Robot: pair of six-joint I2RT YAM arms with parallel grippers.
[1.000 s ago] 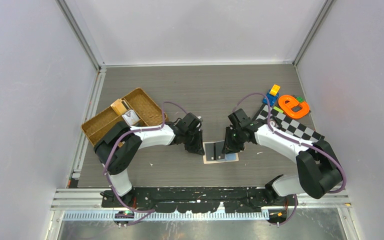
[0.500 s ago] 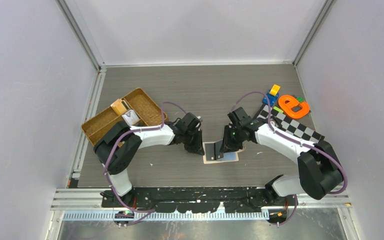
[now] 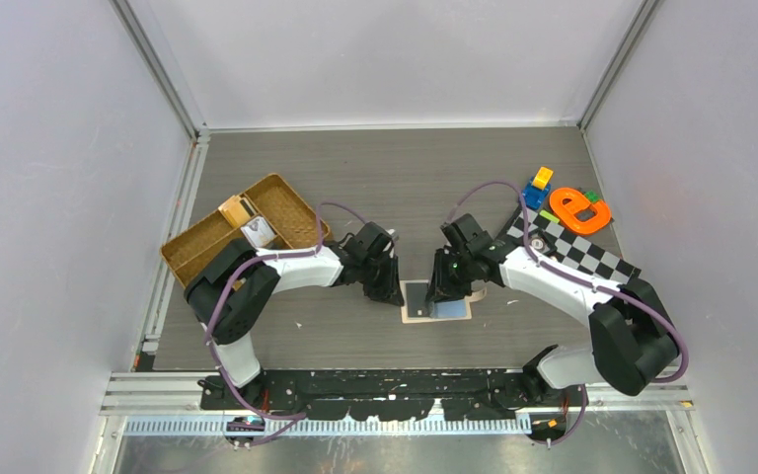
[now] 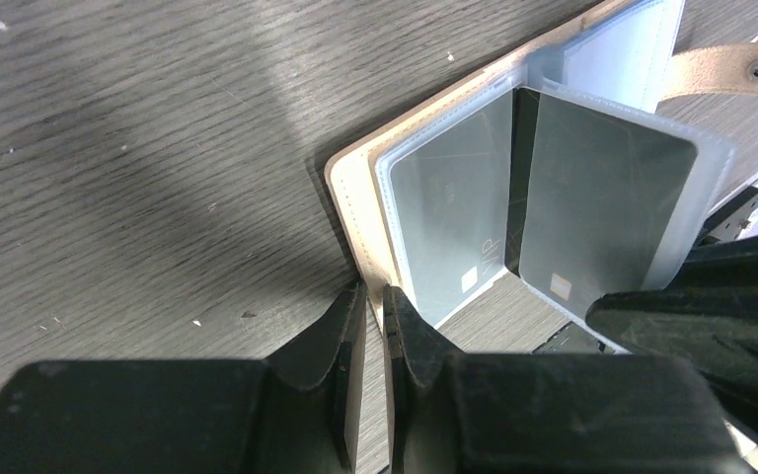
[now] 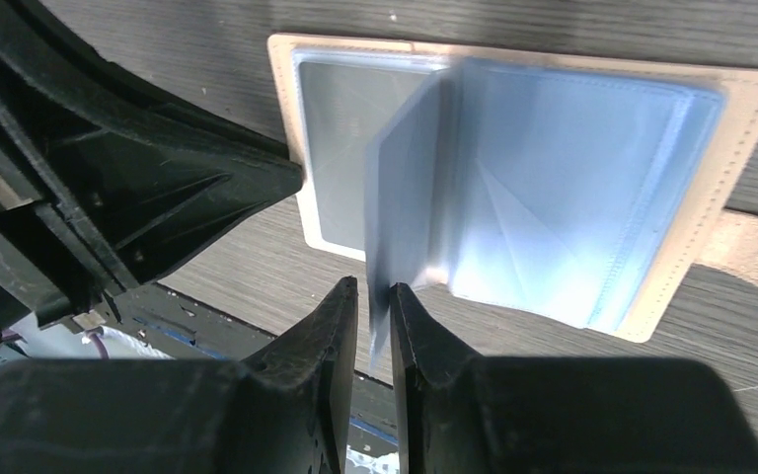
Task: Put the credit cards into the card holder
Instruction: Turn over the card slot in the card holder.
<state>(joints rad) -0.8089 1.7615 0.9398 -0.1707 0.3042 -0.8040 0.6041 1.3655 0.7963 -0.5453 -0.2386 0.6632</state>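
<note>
The peach card holder (image 3: 459,312) lies open on the table between both arms. My left gripper (image 4: 375,296) is shut on the near left edge of its cover (image 4: 347,212), pinning it. A grey card (image 4: 449,212) sits in the left clear pocket. My right gripper (image 5: 375,291) is nearly shut on the lower edge of a clear sleeve (image 5: 400,197), which stands up from the spine. That sleeve holds a second grey card (image 4: 602,207). The snap tab (image 4: 730,71) lies off the right side. No light blue card shows.
A brown wicker tray (image 3: 286,197) with small items stands at the back left. At the right lie a checkered board (image 3: 592,255), an orange piece (image 3: 577,209) and a blue and yellow block (image 3: 538,186). Both grippers (image 3: 392,293) (image 3: 437,293) nearly meet over the holder.
My right gripper has shifted a little to the left, bringing the clear sleeve further up and over the holder. The left arm has stayed put.
</note>
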